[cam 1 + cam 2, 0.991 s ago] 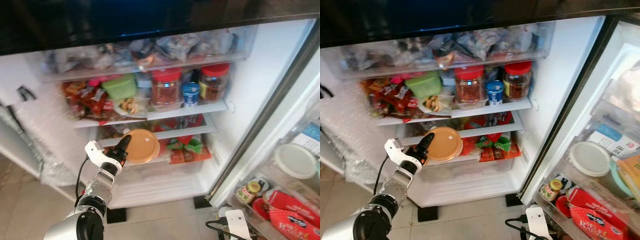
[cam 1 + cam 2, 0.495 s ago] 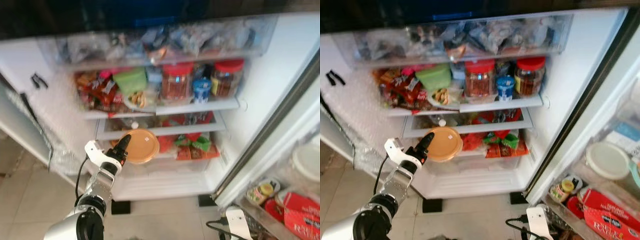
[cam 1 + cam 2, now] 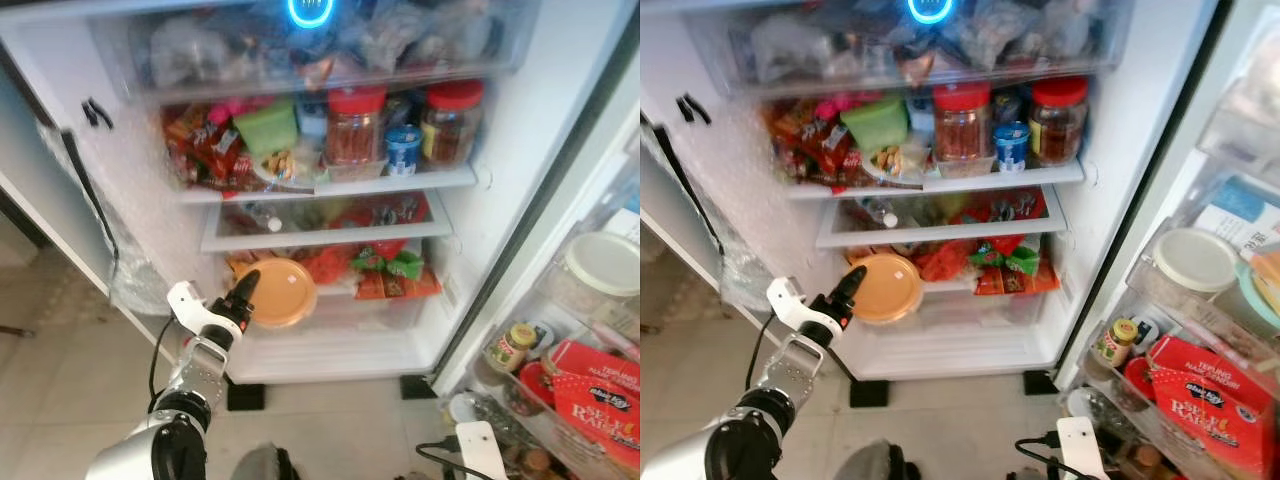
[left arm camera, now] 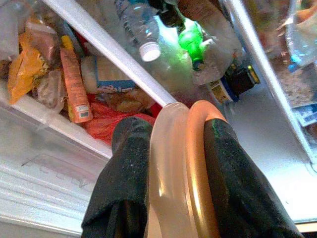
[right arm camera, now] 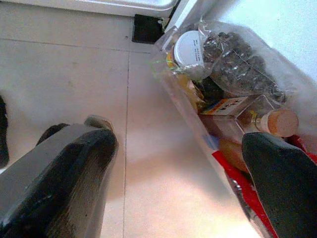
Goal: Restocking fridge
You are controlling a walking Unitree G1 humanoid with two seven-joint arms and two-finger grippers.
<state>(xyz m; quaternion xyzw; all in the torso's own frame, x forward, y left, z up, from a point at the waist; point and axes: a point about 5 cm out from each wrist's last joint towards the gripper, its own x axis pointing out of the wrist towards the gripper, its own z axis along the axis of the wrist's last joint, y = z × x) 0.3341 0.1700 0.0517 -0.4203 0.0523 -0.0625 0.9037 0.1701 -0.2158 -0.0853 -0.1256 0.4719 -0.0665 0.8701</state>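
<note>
- Left gripper [image 3: 243, 297] has its jaws clamped on the orange container's [image 3: 277, 293] rim, edge-on to slide in beneath the fridge shelf [image 3: 330, 233].
- Right gripper [image 5: 178, 188] hangs idle by the door, jaws apart.

Inside the white fridge [image 3: 520, 130], two jars with red lids [image 3: 357, 99] sit on a shelf beside a green tub [image 3: 266, 127], and below them the black left gripper [image 4: 171, 144] holds a round orange container [image 3: 277, 293].
</note>
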